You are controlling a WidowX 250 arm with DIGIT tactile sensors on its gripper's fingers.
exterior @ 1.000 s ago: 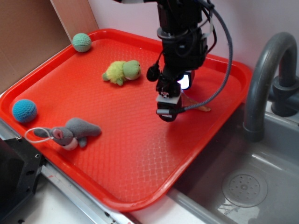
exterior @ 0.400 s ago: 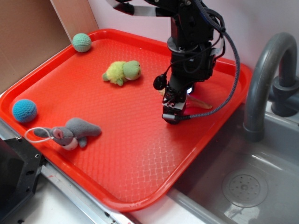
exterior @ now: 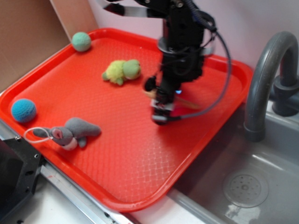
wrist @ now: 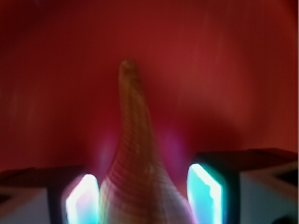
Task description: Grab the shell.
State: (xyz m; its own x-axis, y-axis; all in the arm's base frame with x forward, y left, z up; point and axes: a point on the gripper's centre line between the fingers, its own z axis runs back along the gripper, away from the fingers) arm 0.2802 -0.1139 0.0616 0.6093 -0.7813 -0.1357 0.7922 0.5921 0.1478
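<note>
Red plastic with a fine diamond-embossed texture covers most of the scene: one shallow rectangular tray (exterior: 117,154) with a raised rounded rim, set beside a grey sink basin (exterior: 243,186) and a thick curved grey faucet (exterior: 261,79) at about 3 o'clock. Brown cardboard (exterior: 28,37) stands at 10 o'clock behind the tray.

Four soft toys lie on the tray, all well apart. Two are crocheted balls: a pale green one (exterior: 81,41) near the far corner at 11 o'clock and a blue one (exterior: 24,110) near the rim at 9 o'clock. One fuzzy green-yellow plush turtle (exterior: 122,71) sits toward 12 o'clock, and one grey plush rabbit (exterior: 70,132) with a white cord loop lies at 8 o'clock.

One black robot arm (exterior: 180,42), trailing a dark cable, reaches down over the tray's centre-right. Its hand (wrist: 145,196) has its two lit pads (wrist: 81,205) spread apart, straddling the shell (wrist: 135,168), with both pads gripping it. The shell is tan with fine brown ribbed stripes, broad between the pads and tapering to a long thin point toward 12 o'clock in the wrist view. From outside, only thin tan parts of it (exterior: 189,102) show on both sides of the hand.
</note>
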